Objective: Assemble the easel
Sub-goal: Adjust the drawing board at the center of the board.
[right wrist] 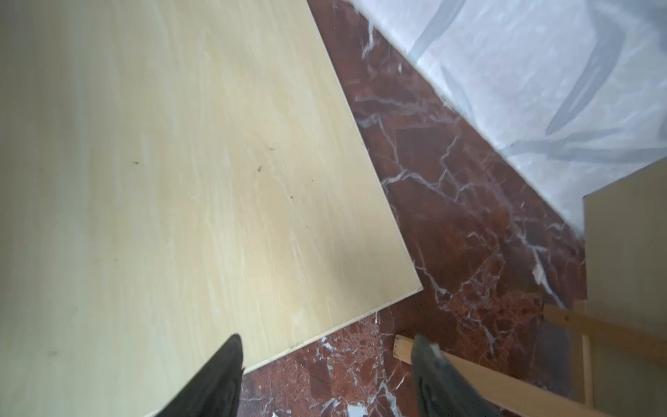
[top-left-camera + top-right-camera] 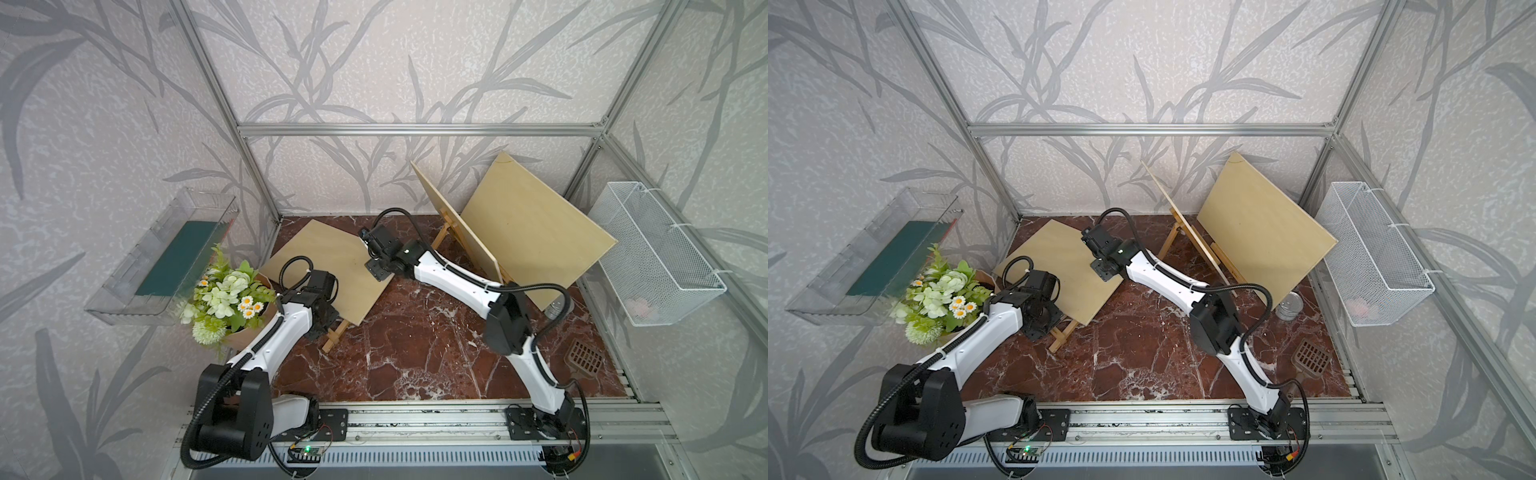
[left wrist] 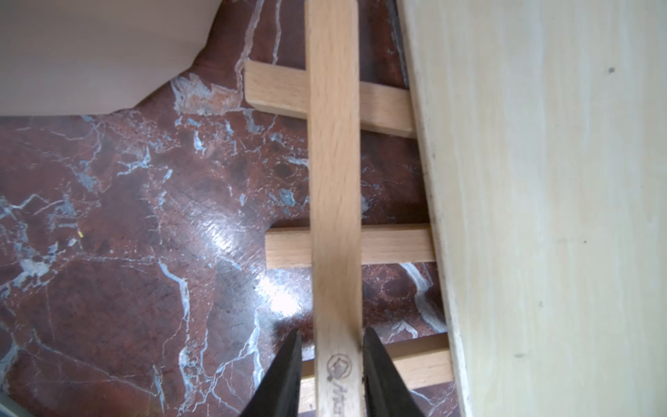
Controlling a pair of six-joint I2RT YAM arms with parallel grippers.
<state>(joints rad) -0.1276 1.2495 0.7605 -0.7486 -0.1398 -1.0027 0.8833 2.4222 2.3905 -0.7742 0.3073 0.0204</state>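
A pale plywood board point(image 2: 328, 266) lies flat on a wooden easel frame whose legs point(image 2: 334, 337) stick out from under its near edge. My left gripper point(image 3: 332, 361) is part open around the frame's long stamped bar point(image 3: 334, 180), which crosses several slats point(image 3: 288, 245) beside the board's edge point(image 3: 541, 216). My right gripper point(image 1: 325, 346) hangs open over the board's point(image 1: 180, 180) far corner with only marble between its fingers. At the back, a second easel point(image 2: 1173, 237) stands upright with a board point(image 2: 453, 220) on it, and a third board point(image 2: 536, 232) leans behind it.
A flower bouquet point(image 2: 224, 295) in brown paper stands just left of my left arm. A clear tray point(image 2: 162, 257) hangs on the left wall and a white wire basket point(image 2: 656, 253) on the right. A metal can point(image 2: 557, 309) and a brown grate point(image 2: 586, 359) sit at the right.
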